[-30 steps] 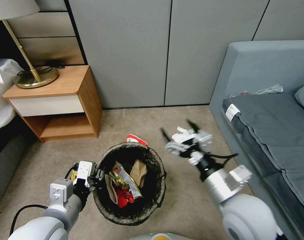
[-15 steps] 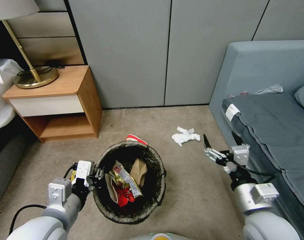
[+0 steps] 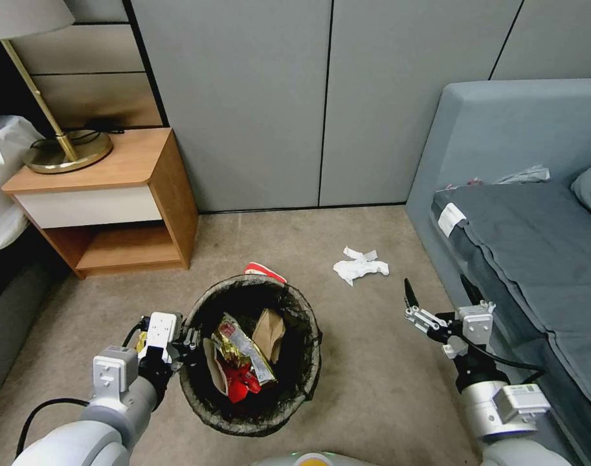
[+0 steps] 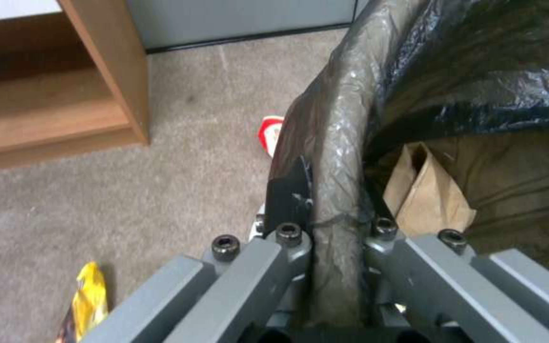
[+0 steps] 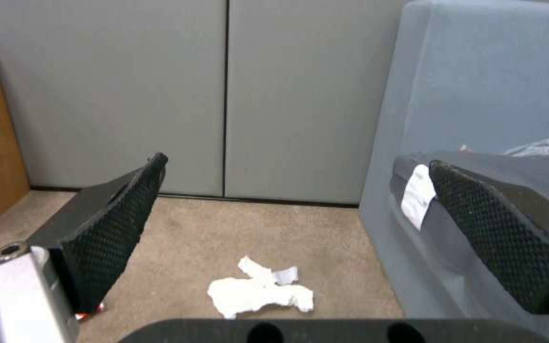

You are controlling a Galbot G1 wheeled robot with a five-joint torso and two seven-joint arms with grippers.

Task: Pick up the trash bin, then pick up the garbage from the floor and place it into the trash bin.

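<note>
Presently, nearest the robot, the left gripper is clamped on the bag-covered rim of the trash bin; the left wrist view confirms one finger outside the rim and one inside, pressed tight on the folded liner. This grip appears intended to keep the bin beside the robot with its mouth upward, so litter can be dropped in from above. Inside the bin lie four visible items: one brown paper bag, one shiny gold wrapper, one red crumpled piece and one flat brownish piece at the near wall.

To the right, the right gripper hangs above the carpet beside the grey sofa, its two fingers spread wide apart and holding nothing. In the right wrist view it faces the white crumpled tissue, which suggests a position ready for a descent on that item.

Farther out, litter not yet collected counts three: one tissue well apart from the bin, one red-and-white carton just behind the bin's far rim and partly hidden by it, and one yellow wrapper on the carpet near the left arm.

Beyond stand one wooden nightstand carrying one brass lamp. The task is judged part done.
</note>
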